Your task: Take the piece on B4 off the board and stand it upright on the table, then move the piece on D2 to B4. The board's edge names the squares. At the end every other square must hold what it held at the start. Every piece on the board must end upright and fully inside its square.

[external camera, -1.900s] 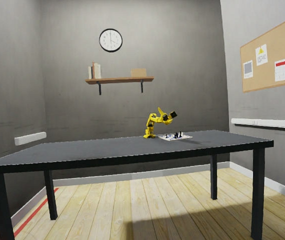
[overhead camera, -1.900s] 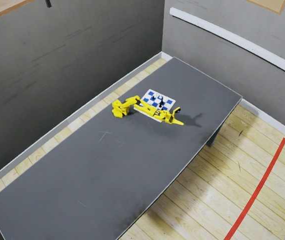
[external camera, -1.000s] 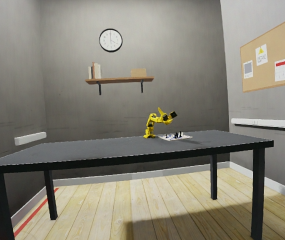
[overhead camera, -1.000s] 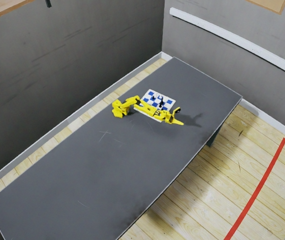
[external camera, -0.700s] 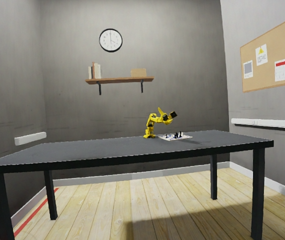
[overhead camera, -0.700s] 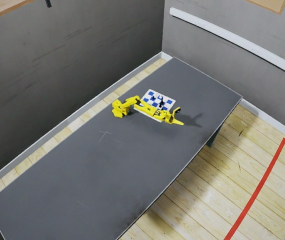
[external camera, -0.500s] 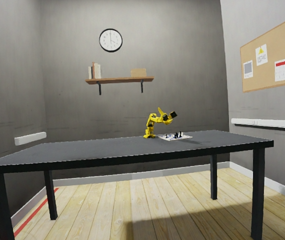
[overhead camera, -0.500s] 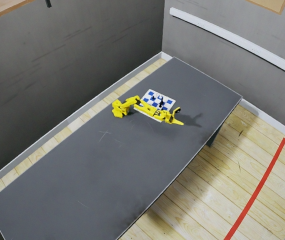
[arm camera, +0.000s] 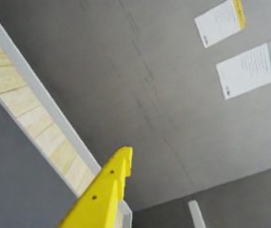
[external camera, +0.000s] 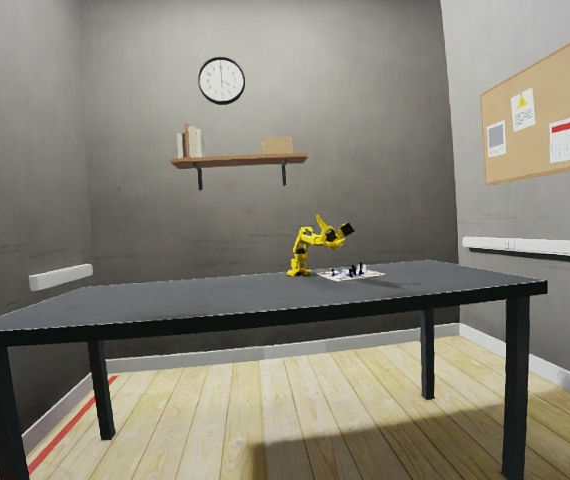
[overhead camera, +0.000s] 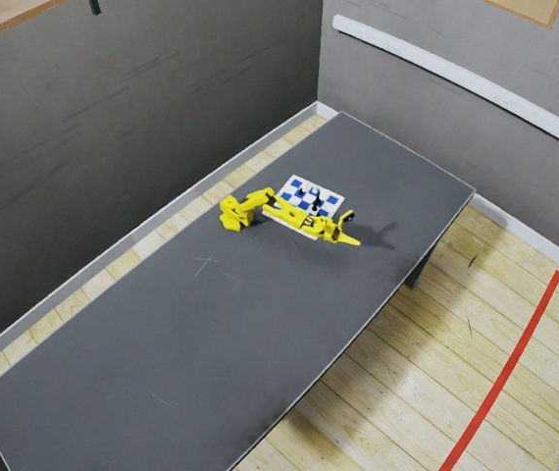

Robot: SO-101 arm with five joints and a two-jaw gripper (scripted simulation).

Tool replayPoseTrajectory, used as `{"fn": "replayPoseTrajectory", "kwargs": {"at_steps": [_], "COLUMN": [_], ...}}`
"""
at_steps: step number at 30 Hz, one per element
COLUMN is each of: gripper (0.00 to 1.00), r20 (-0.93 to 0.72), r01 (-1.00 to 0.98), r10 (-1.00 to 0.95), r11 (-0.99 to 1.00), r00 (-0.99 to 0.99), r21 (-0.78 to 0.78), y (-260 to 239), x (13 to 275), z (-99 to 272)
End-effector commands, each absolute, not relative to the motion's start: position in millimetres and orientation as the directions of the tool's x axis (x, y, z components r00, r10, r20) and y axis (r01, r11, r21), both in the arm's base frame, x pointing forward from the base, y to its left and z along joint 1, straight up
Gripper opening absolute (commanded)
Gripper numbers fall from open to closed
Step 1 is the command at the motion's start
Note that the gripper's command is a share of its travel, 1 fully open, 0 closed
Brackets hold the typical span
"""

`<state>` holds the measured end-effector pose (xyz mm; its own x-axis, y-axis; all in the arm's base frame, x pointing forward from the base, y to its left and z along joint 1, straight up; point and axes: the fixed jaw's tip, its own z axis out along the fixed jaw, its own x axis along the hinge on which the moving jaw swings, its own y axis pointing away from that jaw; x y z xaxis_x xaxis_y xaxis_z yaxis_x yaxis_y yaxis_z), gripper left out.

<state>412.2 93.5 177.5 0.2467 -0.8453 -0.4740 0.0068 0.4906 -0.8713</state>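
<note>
A small blue-and-white board [overhead camera: 331,199] [external camera: 373,273] lies on the dark table [overhead camera: 168,329] [external camera: 171,299] next to my yellow arm's base [overhead camera: 231,215] [external camera: 298,268]. Several small black pieces stand on it, among them one [overhead camera: 300,191] near the far edge and two [overhead camera: 316,194] [overhead camera: 315,205] close together. In the exterior view they show as black pieces [external camera: 333,271] [external camera: 360,267]. The square names are too small to read. My gripper [overhead camera: 351,229] [external camera: 333,224] is open and empty, raised above the board's near side and pointing upward. The wrist view shows only one yellow jaw [arm camera: 111,190] against the wall.
The table's far edge [overhead camera: 396,146] and right edge [overhead camera: 441,237] run close to the board. Grey walls stand behind, with a white rail [overhead camera: 472,78]. The wrist view shows papers [arm camera: 246,68] on the wall and a strip of wooden floor [arm camera: 30,119].
</note>
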Motion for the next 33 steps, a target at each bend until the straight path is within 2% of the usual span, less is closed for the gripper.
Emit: {"fn": "replayPoseTrajectory", "kwargs": {"at_steps": [1, 8, 13, 23, 26, 32, 33], "gripper": [0.99, 0.96, 0.96, 0.92, 0.90, 0.89, 0.87], "r20": [-0.483, -0.535, -0.535, -0.590, -0.623, -0.640, -0.658], "r01": [0.016, -0.045, -0.043, -0.128, -0.182, -0.211, -0.241], "r10": [-0.835, -0.791, -0.790, -0.744, -0.715, -0.699, -0.682], "r11": [0.504, 0.548, 0.549, 0.583, 0.599, 0.606, 0.613], "r00": [0.264, 0.297, 0.298, 0.313, 0.318, 0.319, 0.318], "r21": [-0.863, -0.835, -0.835, -0.802, -0.780, -0.767, -0.752], "y": [97, 116, 116, 134, 144, 149, 154], "x": [408, 393, 392, 373, 360, 352, 343], "z": [190, 209, 210, 223, 229, 232, 235]}}
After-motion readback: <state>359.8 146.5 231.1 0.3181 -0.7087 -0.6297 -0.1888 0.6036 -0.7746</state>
